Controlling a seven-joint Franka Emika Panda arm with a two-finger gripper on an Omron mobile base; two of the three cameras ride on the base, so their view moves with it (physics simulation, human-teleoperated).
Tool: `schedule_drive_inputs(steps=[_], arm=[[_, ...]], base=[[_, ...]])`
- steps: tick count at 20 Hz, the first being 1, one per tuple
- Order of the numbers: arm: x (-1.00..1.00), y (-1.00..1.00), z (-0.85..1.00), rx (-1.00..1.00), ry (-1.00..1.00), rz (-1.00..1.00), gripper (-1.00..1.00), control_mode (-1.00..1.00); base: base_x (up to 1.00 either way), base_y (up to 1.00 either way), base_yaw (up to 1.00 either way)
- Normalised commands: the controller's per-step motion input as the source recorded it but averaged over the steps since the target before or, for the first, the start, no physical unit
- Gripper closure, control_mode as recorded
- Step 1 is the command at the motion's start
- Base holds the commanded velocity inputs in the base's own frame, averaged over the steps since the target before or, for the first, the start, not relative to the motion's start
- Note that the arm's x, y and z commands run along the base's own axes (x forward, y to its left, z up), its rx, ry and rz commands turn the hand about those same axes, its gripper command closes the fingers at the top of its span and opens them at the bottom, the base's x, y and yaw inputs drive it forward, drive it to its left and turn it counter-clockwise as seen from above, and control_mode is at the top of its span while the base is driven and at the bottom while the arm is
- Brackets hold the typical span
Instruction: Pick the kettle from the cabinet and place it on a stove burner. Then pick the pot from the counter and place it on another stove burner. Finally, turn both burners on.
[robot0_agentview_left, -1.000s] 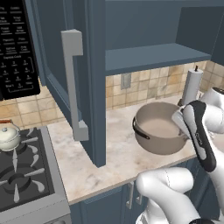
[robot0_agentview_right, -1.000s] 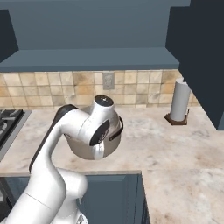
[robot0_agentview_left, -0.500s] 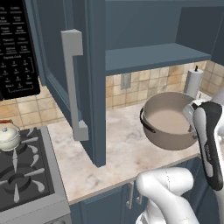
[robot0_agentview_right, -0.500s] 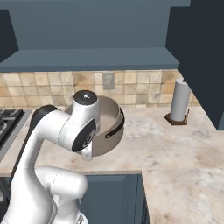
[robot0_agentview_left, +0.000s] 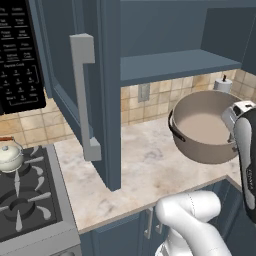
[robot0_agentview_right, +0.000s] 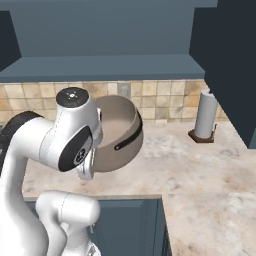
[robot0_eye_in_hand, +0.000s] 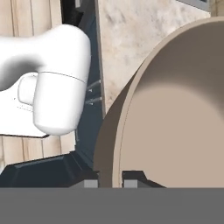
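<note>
Taupe-grey pot (robot0_agentview_left: 202, 131) hangs tilted above the counter (robot0_agentview_left: 150, 165), near its front edge, its rim pinched between my gripper (robot0_eye_in_hand: 109, 179) fingers. Cream kettle (robot0_agentview_left: 10, 156) sits on the stove (robot0_agentview_left: 30, 205), rear burner.

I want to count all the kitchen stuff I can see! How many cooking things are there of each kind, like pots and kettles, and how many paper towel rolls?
Pots: 1, the big grey pot, tilted in the air and held by its rim in the claw.
Kettles: 1, the little white kettle sitting on the stove.
Paper towel rolls: 1, the paper towel roll standing on the counter.
Total: 3.
</note>
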Motion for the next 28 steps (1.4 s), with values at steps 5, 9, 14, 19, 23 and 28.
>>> schedule_drive_inputs(steps=[5, 9, 14, 19, 23, 28], arm=[[-0.43, 0.0, 0.49, -0.02, -0.03, 0.0, 1.0, -1.0], [-0.45, 0.01, 0.15, 0.0, -0.07, -0.01, 1.0, -1.0], [-0.03, 0.0, 0.0, 0.0, -0.01, 0.0, 1.0, -1.0], [-0.03, 0.0, 0.0, 0.0, 0.0, 0.0, 1.0, 1.0], [0.0, 0.0, 0.0, 0.0, 0.0, 0.0, 1.0, 1.0], [0.0, 0.0, 0.0, 0.0, 0.0, 0.0, 1.0, 1.0]], base=[[0.0, 0.0, 0.0], [0.0, 0.0, 0.0], [0.0, 0.0, 0.0], [-0.04, 0.01, 0.0], [-0.4, 0.03, 0.0], [-0.44, 0.07, 0.0]])
